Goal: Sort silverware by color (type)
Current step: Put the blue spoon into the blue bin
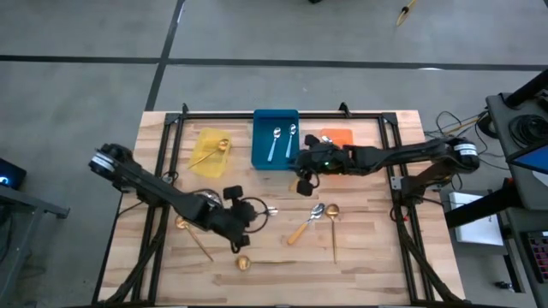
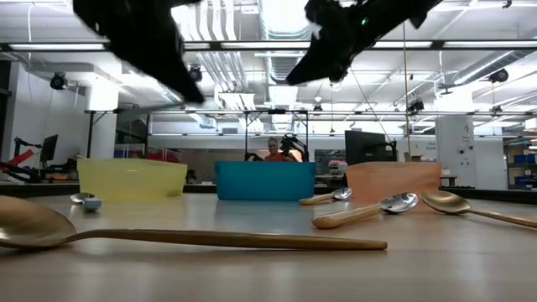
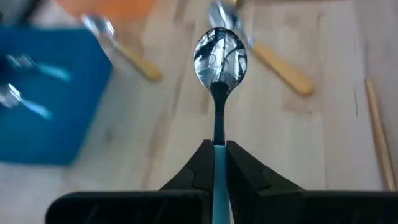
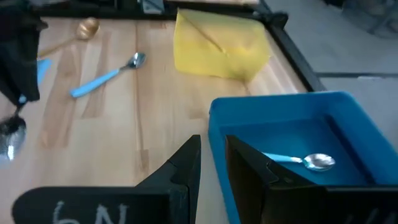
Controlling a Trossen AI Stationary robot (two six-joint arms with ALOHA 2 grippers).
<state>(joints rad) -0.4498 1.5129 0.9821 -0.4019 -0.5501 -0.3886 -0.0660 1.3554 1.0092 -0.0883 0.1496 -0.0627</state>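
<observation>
Blue-handled spoon (image 3: 220, 74) sits pinched by its handle in the left gripper (image 3: 215, 158) above the table (image 1: 377, 248), while the right gripper (image 4: 211, 163), fingers narrowly parted and empty, hovers beside the blue bin (image 1: 261, 150).

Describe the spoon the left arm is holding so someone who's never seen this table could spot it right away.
Start at the blue bin at the back middle of the wooden table, then come forward and a little left to the left tool. Clamped between its fingers is a spoon with a shiny silver bowl and a light-blue handle. The spoons lying loose nearby have orange, gold or light-blue handles; this one is held.
</observation>
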